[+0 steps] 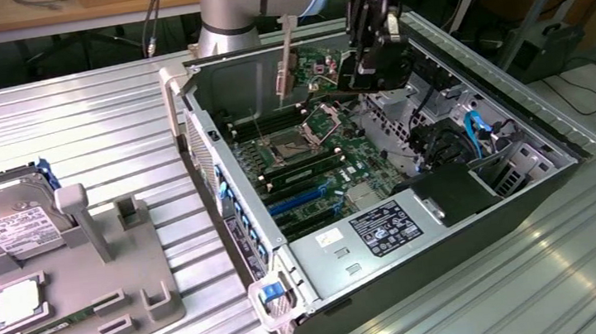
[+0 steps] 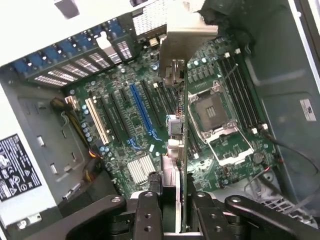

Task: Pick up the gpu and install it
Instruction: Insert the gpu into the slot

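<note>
Black gripper jaws clamp the gpu edge-on over the open computer case, in the upper middle of the exterior frame, its pale bracket hanging vertically. The likely hazard is a card tilted or offset from the expansion slots, which could jam on a slot wall or strike the CPU socket. The wrist view shows how the card lines up with the slots, while the exterior view shows its height above the motherboard.
</note>
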Available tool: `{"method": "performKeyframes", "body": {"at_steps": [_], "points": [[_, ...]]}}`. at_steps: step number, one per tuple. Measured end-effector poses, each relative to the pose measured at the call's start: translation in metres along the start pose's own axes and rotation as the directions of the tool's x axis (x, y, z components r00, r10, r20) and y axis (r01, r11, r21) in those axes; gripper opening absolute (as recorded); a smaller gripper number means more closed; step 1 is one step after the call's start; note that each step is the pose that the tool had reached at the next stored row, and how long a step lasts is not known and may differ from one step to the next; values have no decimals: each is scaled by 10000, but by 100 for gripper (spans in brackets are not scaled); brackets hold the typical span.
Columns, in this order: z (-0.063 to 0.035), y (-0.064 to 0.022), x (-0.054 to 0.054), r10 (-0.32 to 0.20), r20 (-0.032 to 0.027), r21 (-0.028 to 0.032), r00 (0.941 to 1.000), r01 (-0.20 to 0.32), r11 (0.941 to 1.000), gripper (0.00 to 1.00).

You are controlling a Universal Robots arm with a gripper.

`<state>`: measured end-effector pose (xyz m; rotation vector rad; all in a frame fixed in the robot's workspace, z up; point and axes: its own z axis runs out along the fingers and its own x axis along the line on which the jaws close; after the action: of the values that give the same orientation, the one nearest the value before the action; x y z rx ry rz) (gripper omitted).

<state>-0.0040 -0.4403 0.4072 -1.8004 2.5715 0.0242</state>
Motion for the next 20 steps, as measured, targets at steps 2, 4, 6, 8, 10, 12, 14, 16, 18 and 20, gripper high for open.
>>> {"method": "performKeyframes", "body": {"at_steps": [2, 4, 6, 8, 10, 12, 14, 16, 18, 20], "points": [[2, 0, 0, -359, -5, -4, 9994, 359, 9994, 28], [5, 0, 0, -712, -8, -8, 9975, 712, 9975, 28], [7, 0, 0, -1075, -12, -12, 9942, 1075, 9942, 28], [9, 0, 0, -1443, -15, -17, 9895, 1443, 9895, 28], [11, 0, 0, -1804, -19, -21, 9836, 1804, 9836, 28], [13, 0, 0, -2169, -21, -26, 9762, 2169, 9762, 28], [18, 0, 0, -2523, -25, -31, 9676, 2523, 9676, 28], [25, 0, 0, -2733, -26, -31, 9619, 2733, 9619, 28], [34, -1, 0, -2942, -25, -22, 9557, 2942, 9557, 28], [47, 2, 4, -3108, -2, -23, 9505, 3108, 9505, 28]]}}
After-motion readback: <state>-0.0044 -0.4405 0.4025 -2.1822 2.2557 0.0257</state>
